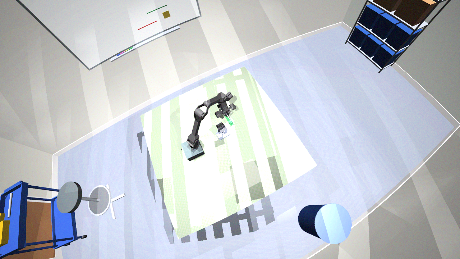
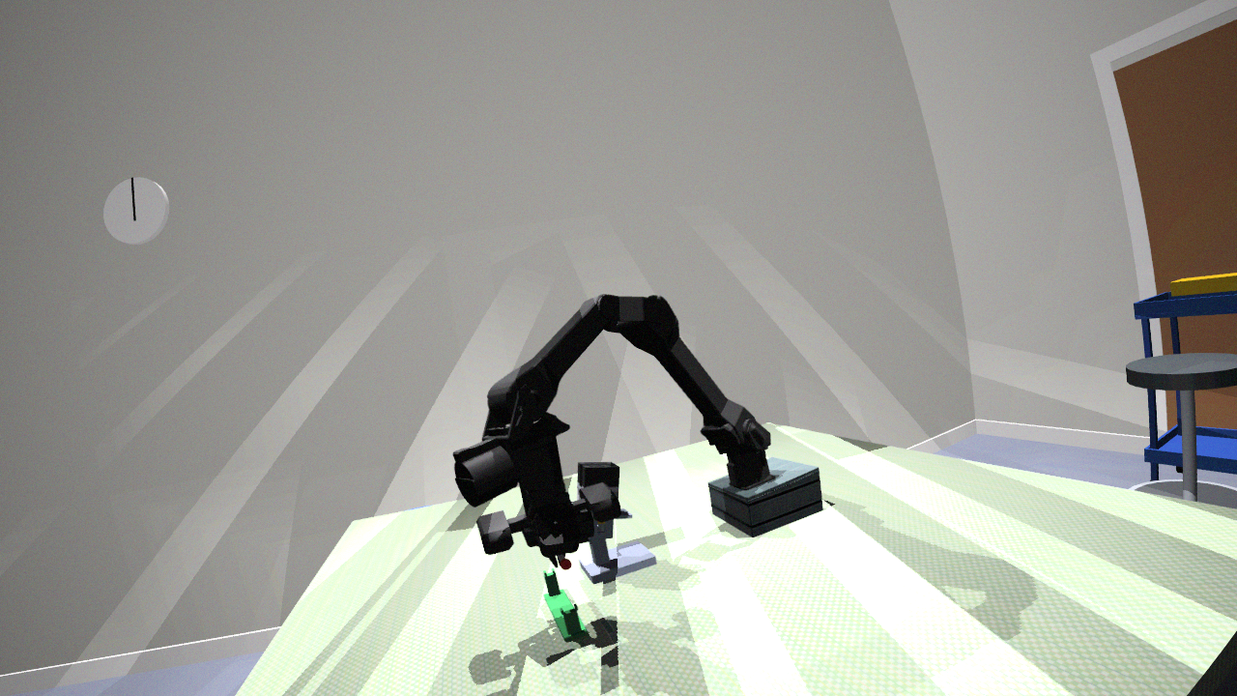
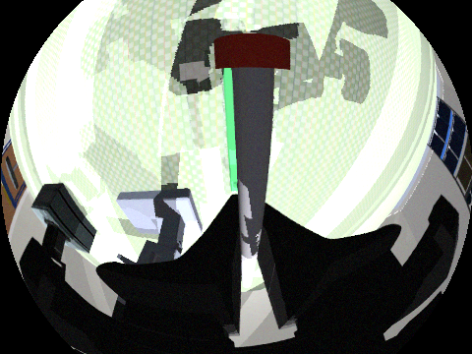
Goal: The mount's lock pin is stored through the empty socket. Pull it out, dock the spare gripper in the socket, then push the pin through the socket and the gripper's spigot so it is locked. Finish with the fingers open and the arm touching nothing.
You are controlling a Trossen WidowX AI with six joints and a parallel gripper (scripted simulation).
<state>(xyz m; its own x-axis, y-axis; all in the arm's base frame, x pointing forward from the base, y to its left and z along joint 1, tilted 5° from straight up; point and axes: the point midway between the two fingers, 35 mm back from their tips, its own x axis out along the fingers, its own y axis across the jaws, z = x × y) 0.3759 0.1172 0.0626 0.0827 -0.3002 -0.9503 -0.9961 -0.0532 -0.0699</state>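
My gripper (image 1: 226, 114) (image 2: 558, 558) (image 3: 241, 200) is shut on the lock pin (image 3: 254, 123). The pin has a grey shaft and a red head (image 2: 564, 563) (image 3: 252, 51); its head end points away from the fingers. The pin is above the green holder (image 1: 229, 121) (image 2: 561, 605) (image 3: 230, 133), which stands on the table, mostly hidden behind the shaft in the wrist view. The pale mount (image 1: 221, 135) (image 2: 637, 556) (image 3: 140, 214) stands beside it, nearer the arm's base. A dark block-like body (image 1: 220, 126) (image 2: 598, 476), seemingly the spare gripper, is at the mount's top. Its seating in the socket cannot be made out.
The arm's grey base block (image 1: 193, 151) (image 2: 765, 500) (image 3: 64, 216) stands beyond the mount. A stool (image 1: 69, 197), a blue bin (image 1: 332, 223) and a shelf of blue boxes (image 1: 374, 27) stand on the floor around the table.
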